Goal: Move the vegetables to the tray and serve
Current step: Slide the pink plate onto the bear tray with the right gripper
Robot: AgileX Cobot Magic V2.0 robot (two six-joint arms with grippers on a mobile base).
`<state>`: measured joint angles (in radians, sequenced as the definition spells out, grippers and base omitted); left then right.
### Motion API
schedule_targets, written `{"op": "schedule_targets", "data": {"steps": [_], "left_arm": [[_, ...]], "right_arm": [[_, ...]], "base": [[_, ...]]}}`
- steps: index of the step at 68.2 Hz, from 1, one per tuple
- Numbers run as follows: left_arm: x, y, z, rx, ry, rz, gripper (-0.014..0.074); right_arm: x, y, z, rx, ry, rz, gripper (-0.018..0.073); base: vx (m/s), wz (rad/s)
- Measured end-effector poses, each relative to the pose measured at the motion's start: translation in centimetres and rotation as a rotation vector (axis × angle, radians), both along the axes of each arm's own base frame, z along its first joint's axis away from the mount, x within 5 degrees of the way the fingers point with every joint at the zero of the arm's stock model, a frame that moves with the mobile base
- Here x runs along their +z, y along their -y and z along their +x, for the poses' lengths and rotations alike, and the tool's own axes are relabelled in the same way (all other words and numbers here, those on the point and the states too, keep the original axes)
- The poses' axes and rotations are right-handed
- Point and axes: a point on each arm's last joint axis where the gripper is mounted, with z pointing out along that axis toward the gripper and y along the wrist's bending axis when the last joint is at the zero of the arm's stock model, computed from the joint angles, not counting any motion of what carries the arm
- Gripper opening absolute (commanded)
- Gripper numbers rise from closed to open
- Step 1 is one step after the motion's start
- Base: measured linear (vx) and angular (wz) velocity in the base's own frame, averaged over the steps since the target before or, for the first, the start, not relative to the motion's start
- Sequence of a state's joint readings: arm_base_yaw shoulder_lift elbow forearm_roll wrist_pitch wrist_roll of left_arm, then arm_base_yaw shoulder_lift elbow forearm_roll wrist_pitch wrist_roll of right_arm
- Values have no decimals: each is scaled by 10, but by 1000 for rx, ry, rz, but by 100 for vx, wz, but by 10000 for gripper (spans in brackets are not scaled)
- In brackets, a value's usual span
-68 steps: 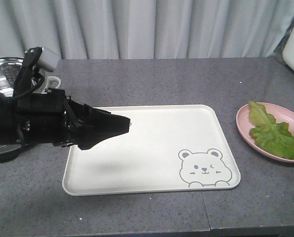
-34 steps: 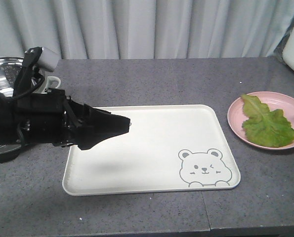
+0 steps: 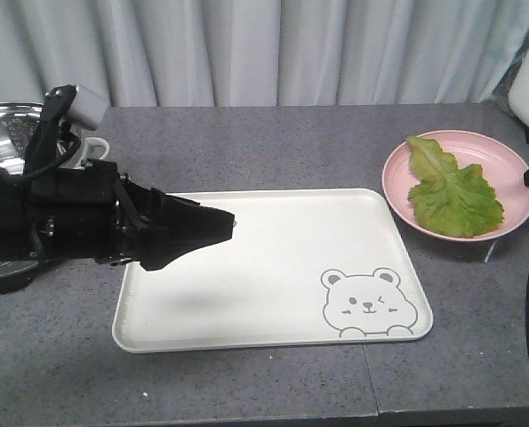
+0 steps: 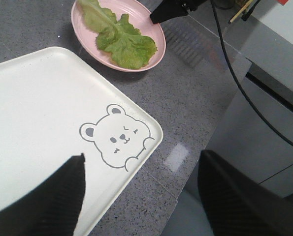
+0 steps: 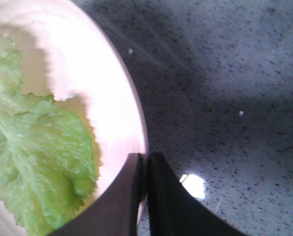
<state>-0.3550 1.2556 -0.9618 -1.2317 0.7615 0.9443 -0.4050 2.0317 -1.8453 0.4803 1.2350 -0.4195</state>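
While our left gripper (image 3: pixel 218 222) hovers over the left part of the tray (image 3: pixel 273 276), its fingers (image 4: pixel 57 201) stand wide apart and hold nothing. Right of the tray, near its far corner, we see the lettuce (image 3: pixel 451 191) lying on the pink plate (image 3: pixel 477 140), apart from the tray. At the plate's right edge our right gripper (image 5: pixel 146 164) has its fingers pinched tight on the rim, close to the leaf.

Tray (image 3: pixel 273 267) corner — hidden behind left pincer (image 3: pixel 230 222).
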Motion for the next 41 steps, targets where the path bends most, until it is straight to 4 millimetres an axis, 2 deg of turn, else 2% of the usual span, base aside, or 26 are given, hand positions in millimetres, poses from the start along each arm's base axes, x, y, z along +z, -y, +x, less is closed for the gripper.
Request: {"op": "schedule_targets", "data": {"steps": [10, 16, 25, 41], "left_arm": [[0, 0, 0, 0, 0, 0, 482], [0, 0, 0, 0, 0, 0, 482], [0, 0, 0, 0, 0, 0, 482], [0, 0, 0, 0, 0, 0, 482]], "right_arm": [[6, -18, 3, 41, 16, 1, -4], [6, -39, 9, 91, 16, 3, -4], [6, -82, 16, 191, 17, 6, -4], [6, -175, 18, 405, 17, 11, -4]], "base": [[0, 0], [0, 0], [0, 0], [0, 0]]}}
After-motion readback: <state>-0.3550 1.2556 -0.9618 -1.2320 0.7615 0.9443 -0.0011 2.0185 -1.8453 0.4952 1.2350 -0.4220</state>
